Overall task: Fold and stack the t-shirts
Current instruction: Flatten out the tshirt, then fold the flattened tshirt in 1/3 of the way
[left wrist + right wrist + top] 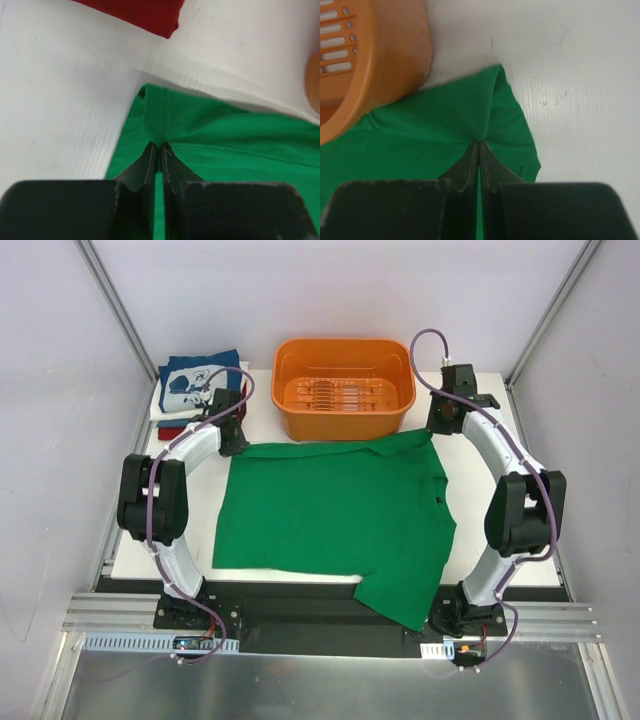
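Note:
A bright green t-shirt [335,515] lies spread on the white table, its near right sleeve hanging over the front edge. My left gripper [236,443] is shut on the shirt's far left corner [160,120], the cloth bunched at the fingertips [151,150]. My right gripper [437,426] is shut on the far right corner [485,115], the cloth puckered at its tips. A navy t-shirt with white cartoon print [198,380] tops a folded pile at the far left, with white below it and a red shirt [176,427] beside it; the red shirt also shows in the left wrist view [140,12].
An orange plastic tub [343,387] stands at the far middle, touching the shirt's far edge; its wall shows in the right wrist view [375,55]. Frame posts rise at both back corners. Bare table [500,450] lies right of the shirt.

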You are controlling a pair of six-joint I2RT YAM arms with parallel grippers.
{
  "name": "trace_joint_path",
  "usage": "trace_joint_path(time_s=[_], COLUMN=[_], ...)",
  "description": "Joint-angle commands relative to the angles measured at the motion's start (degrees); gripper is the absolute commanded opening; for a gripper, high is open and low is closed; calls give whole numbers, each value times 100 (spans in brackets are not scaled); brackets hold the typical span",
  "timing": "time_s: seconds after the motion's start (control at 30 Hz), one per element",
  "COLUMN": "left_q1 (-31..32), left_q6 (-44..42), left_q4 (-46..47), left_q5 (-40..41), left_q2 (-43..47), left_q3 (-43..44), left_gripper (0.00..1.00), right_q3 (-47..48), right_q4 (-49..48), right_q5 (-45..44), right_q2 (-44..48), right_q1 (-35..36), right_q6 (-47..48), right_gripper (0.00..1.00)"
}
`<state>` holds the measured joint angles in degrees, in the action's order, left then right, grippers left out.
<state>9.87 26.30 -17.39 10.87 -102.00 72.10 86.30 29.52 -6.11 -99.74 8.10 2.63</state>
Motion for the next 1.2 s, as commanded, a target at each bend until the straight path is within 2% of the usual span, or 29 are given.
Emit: trace_joint_path(time_s=[0.0,0.13,0.4,0.63,0.93,1.17], left_q1=[-55,-55,-55,-73,-125,-134], left_q6=[85,77,173,164,94,41], left_q4=[209,209,271,280,253,183], left_q5=[-235,-252,-253,-164,-173,-252], left_q2=[-31,100,847,1252,1489,1507], left_q3=[428,323,-476,-1074,-1426,-1549], left_gripper=[0,0,0,0,0,1], right_q3=[247,-78,-1097,-1694,-2187,-2557], right_q4=[-183,-104,598,1187,2127,2444], right_q5=[233,224,145,189,232,268], right_q2=[165,490,1667,2248,2512,2381], right_q1=[-10,-10,-10,-10,-1,-1], right_q6=[-184,-254,-659,-747,-931,-1054], right_gripper=[1,1,1,1,5,7])
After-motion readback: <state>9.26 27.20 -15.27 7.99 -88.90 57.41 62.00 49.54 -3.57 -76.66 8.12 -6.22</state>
